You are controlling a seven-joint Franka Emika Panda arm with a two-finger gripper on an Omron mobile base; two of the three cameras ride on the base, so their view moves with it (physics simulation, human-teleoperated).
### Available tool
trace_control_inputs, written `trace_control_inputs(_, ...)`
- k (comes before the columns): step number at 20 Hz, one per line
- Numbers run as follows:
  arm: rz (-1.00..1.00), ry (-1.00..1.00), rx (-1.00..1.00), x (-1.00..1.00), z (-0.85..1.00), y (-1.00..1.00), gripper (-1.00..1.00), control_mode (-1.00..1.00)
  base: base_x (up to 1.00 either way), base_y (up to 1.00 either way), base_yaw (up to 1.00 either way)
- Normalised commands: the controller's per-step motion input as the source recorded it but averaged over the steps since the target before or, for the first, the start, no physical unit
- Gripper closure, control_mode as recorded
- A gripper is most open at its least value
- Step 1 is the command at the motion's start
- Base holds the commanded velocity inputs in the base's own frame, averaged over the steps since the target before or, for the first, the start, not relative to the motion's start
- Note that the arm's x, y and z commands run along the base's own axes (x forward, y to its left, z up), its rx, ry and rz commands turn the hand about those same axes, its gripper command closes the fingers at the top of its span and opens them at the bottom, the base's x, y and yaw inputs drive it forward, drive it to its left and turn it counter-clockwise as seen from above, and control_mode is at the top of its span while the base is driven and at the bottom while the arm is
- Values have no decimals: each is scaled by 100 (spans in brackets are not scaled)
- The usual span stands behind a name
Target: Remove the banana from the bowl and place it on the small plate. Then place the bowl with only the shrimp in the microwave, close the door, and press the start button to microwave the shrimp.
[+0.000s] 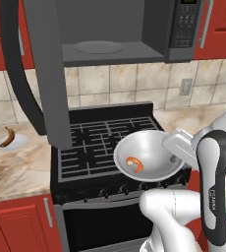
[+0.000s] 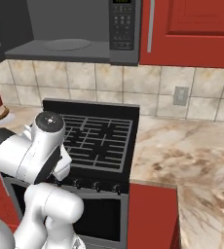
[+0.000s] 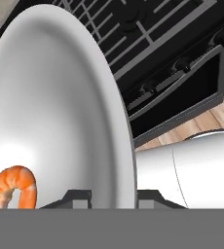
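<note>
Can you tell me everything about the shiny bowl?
The bowl is round, wide and shallow, of shiny silver-grey metal. It is lifted above the front of the black stove, tilted a little. The gripper is shut on its rim, one finger inside and one outside. One small curled orange shrimp lies inside it, near the low side.

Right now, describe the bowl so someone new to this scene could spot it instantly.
Find the black stove under the open microwave. The bowl is held above the stove's front right corner, its right rim pinched by the hand. It is wide, shallow, shiny silver metal with one orange shrimp inside, unlike the small plate on the left counter, which is flat, white and carries the banana.
</note>
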Motion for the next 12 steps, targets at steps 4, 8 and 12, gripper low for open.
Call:
trace_control_inputs(4,-1,-1,10,0,11,-1,100,-100,0,0,0)
trace_control_inputs(8,-2,-16,11,0,73,0,100,-100,0,0,0)
trace_control_inputs(12,-5,-11,11,1,82,0,100,-100,0,0,0)
